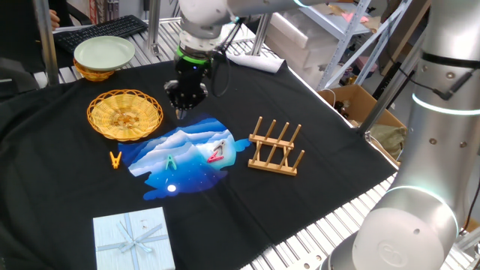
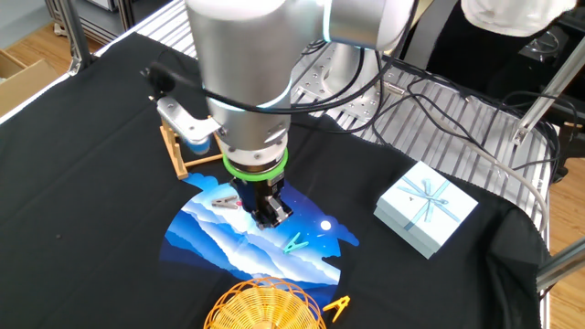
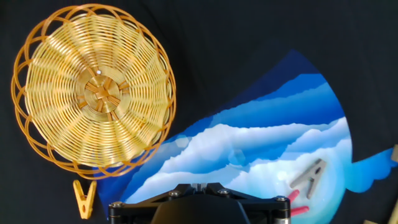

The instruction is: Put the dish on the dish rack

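The dish [image 1: 124, 114] is a golden woven wicker plate lying flat on the black cloth; it also shows at the upper left of the hand view, dish [image 3: 93, 90], and at the bottom edge of the other fixed view, dish [image 2: 265, 307]. The dish rack [image 1: 276, 147] is a small wooden rack with upright pegs to the right; in the other fixed view the dish rack [image 2: 183, 153] is partly hidden behind the arm. My gripper [image 1: 181, 109] hangs above the cloth just right of the dish, shut and empty, gripper [image 2: 271, 216], gripper [image 3: 198, 185].
A blue-and-white mat [image 1: 186, 156] lies between dish and rack, with a green clip [image 1: 172, 162], a red clip and a grey clip [image 1: 218, 152] on it. An orange clip [image 1: 115, 159] sits by the dish. A pale green plate [image 1: 104, 52] on a bowl stands far left; a gift box [image 1: 133, 240] near the front.
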Tool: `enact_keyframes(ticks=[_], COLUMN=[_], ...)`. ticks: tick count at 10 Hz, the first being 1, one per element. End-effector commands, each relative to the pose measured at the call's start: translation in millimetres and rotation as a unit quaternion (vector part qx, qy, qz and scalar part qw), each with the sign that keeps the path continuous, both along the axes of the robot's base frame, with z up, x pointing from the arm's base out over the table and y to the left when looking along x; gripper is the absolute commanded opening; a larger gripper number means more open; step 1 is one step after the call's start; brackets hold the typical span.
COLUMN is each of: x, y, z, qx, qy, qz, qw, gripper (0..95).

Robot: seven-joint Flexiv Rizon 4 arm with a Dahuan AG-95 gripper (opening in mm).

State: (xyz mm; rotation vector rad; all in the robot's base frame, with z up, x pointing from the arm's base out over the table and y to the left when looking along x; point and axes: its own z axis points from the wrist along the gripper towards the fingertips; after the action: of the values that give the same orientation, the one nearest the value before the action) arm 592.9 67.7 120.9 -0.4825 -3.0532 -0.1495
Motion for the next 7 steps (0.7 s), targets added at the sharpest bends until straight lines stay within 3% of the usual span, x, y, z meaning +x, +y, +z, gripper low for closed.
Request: enact_keyframes(ticks=[1,4,7], x=[3.8,3.8,3.8], y=[0.5,0.5,0.5], z=[-1.3,-1.3,-1.3], qx=[0.001,-0.024,-0.037], qy=[-0.004,-0.007,0.003], qz=[0.016,0.034,0.043], qw=[0.9999,0.9991,0.9984], gripper=[0.0,0.0,0.0])
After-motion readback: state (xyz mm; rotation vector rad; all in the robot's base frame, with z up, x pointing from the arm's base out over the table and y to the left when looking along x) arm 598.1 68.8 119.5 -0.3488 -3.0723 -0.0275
